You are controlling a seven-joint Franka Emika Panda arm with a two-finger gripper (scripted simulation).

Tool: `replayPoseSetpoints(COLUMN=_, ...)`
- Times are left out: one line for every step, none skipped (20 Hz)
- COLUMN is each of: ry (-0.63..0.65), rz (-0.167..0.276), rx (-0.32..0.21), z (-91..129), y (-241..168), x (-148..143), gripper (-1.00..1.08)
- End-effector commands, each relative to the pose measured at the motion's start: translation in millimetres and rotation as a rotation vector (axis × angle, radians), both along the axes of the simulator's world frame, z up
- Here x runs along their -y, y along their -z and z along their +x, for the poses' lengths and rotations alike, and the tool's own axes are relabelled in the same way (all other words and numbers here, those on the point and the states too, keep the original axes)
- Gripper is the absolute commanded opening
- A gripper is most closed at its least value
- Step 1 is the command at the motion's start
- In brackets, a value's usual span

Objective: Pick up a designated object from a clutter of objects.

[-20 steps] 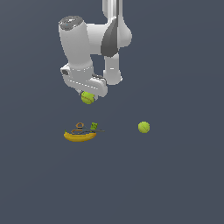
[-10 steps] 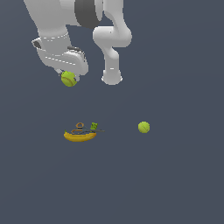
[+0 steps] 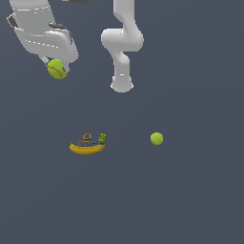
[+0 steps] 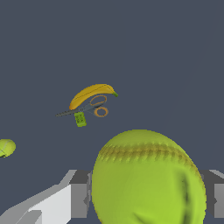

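My gripper [image 3: 57, 66] is high at the exterior view's upper left, shut on a yellow-green softball with a reddish seam; the ball fills the wrist view [image 4: 146, 179] between the grey fingers [image 4: 78, 192]. The second ball [image 3: 156, 138] lies on the floor to the exterior view's right and shows small in the wrist view [image 4: 6, 147]. The remaining clutter lies far below the gripper: a yellow banana [image 3: 86, 149], a pair of scissors with brown ring handles and dark blades, and a tiny green block [image 3: 102, 138].
The arm's white base column [image 3: 122, 71] stands behind the clutter, right of the gripper in the exterior view. The floor is plain dark grey all around.
The gripper has carried the ball up and toward the exterior view's left, away from the clutter. The banana pile and the second ball have not moved.
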State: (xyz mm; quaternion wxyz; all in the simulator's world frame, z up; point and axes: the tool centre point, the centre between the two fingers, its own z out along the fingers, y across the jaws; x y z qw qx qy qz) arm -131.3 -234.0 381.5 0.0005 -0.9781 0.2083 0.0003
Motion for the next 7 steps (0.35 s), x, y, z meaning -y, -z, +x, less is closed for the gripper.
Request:
replayPoseSetpoints(ry=-0.001, rz=-0.001, rx=0.000, z=-1.0, y=-9.5, x=6.8, gripper=-1.00)
replayPoseSetpoints(ry=-0.001, rz=-0.001, rx=0.000, z=-1.3, y=-11.9, x=8.7, gripper=-1.00)
replayPoseSetpoints(ry=-0.001, rz=-0.001, rx=0.000, z=-1.4, y=-13.7, x=10.3, gripper=-1.00)
replayPoseSetpoints(ry=-0.001, rz=-0.001, rx=0.000, z=-1.5, y=-15.2, x=11.5, gripper=-1.00)
replayPoseSetpoints(ry=-0.001, rz=-0.001, rx=0.000, z=-1.6, y=-16.2, x=12.4, gripper=-1.00)
replayPoseSetpoints(ry=-0.001, rz=-0.001, rx=0.000, z=-1.7, y=-16.8, x=12.9, gripper=-1.00)
replayPoseSetpoints(ry=-0.001, rz=-0.001, rx=0.000, z=-1.7, y=-17.0, x=13.1, gripper=-1.00)
